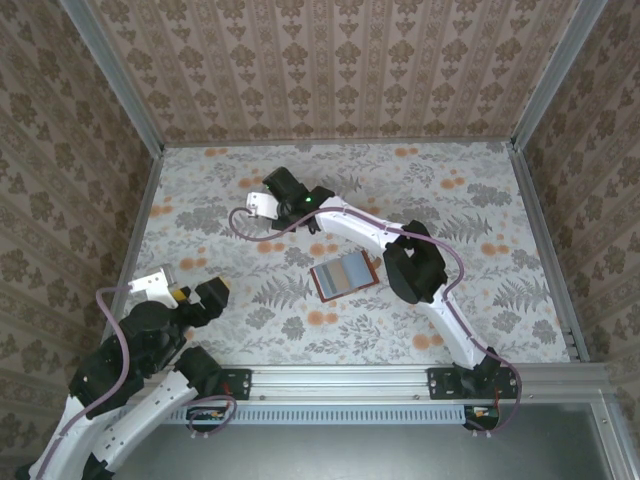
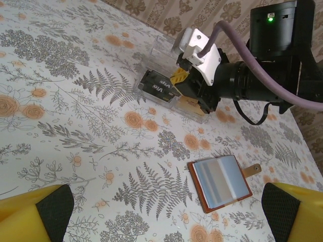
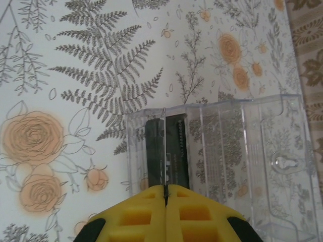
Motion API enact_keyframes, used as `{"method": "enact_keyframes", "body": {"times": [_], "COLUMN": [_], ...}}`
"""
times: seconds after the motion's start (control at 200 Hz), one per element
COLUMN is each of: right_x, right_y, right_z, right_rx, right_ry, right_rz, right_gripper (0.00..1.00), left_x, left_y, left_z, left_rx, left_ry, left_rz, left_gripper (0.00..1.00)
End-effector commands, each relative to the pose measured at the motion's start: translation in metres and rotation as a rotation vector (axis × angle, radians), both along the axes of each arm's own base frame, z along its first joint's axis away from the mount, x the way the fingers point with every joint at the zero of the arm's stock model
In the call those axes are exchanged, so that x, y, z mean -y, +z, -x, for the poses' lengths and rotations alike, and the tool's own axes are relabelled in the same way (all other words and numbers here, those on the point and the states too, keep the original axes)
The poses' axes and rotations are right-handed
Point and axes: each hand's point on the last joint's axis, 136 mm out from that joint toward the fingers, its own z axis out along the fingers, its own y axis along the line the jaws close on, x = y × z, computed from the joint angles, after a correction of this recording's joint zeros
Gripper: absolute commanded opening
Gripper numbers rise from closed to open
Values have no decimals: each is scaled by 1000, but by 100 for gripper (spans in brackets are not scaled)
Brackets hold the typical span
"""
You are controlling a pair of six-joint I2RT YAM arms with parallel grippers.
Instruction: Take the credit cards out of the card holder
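**Right gripper shut over the box, card holder open mid-counter**

Your right gripper point(image 3: 165, 201) was fully closed, pinching what looked like a credit card point(image 3: 164, 151) seen edge-on, just above the clear box point(image 3: 242, 151); a dark card point(image 2: 159, 83) lay flat inside that box; your left gripper point(image 1: 197, 293) was wide open, holding nothing, parked near its base and well apart from everything.

The card holder point(image 1: 345, 275) lay opened flat near the middle of the counter point(image 1: 480, 300), blue-grey inner faces up, brown rim showing, a small strap tab point(image 2: 252, 169) sticking out one side; couldn't tell whether any cards were left in its slots.

Handling, as a judgement: the holder was probably light, soft leather, so it could flex and skid if you tugged a card one-handed; pin it at the brown rim with one gripper; cards were likely thin, stiff and slick, so pinch them at an exposed edge and pull straight along the slot.
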Motion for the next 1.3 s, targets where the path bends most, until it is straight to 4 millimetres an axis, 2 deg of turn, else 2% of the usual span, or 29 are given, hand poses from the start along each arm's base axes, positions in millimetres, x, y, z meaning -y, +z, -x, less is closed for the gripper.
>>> {"method": "enact_keyframes", "body": {"times": [0.0,0.41,0.825,0.96,0.99,1.005,1.295], "right_x": [-5,3,14,16,17,17,17], "right_y": [-1,-24,-31,-28,-29,-28,-19], "right_z": [-14,-24,-37,-41,-42,-42,-43], "right_rx": [64,69,105,129,130,132,138], "right_ry": [5,-11,-73,-94,-98,-100,-117], "right_rz": [18,59,80,78,78,77,55], "right_gripper": [0,0,0,7,19,22,22], "left_x": [-9,-9,-7,-7,-7,-7,-6], "left_y": [-4,-7,-8,-7,-7,-7,-8], "left_z": [2,2,1,1,1,1,1], "left_rx": [-4,-15,-16,-11,-12,-12,-14], "left_ry": [23,29,25,21,21,21,18], "left_rz": [-30,-34,-33,-32,-33,-33,-32], "left_gripper": [100,100,100,100,100,100,100]}}
